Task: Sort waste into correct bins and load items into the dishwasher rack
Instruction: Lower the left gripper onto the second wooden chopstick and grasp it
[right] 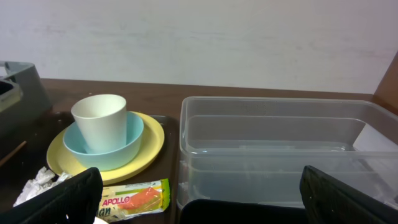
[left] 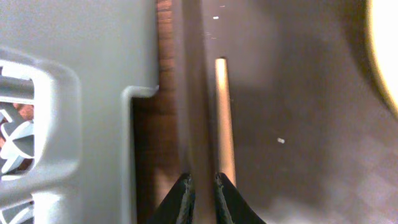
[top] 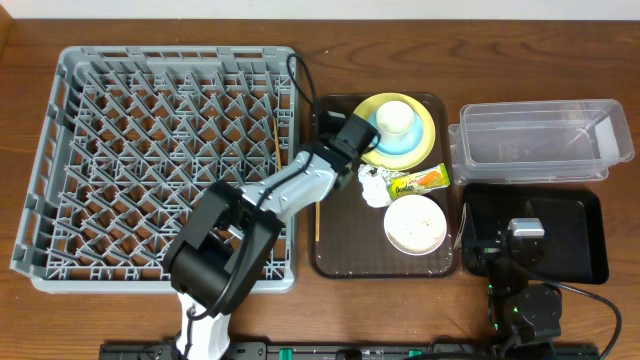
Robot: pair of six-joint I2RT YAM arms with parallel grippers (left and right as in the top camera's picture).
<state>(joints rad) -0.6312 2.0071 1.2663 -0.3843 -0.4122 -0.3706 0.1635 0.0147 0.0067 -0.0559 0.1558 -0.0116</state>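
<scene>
The grey dishwasher rack (top: 60,150) fills the left, with one chopstick (top: 277,140) lying in it. A second chopstick (top: 317,222) lies along the brown serving tray's left rim and also shows in the left wrist view (left: 224,118). My left gripper (top: 332,135) hangs low over that rim, its jaws (left: 203,186) nearly closed with nothing between them, the chopstick just right of them. A white cup (top: 395,117) sits in a light blue bowl (top: 400,143) on a yellow plate (top: 425,120). Tissue (top: 372,185), snack wrapper (top: 420,180) and white bowl (top: 414,223) lie nearby. My right gripper (right: 202,208) is open and empty.
The brown serving tray (top: 335,262) holds the dishes and waste, with tiny whitish specks (left: 281,140) on it. The clear tub (top: 535,150) stands at the back right. The black tray (top: 580,235) lies in front of it, under my right gripper (top: 525,235).
</scene>
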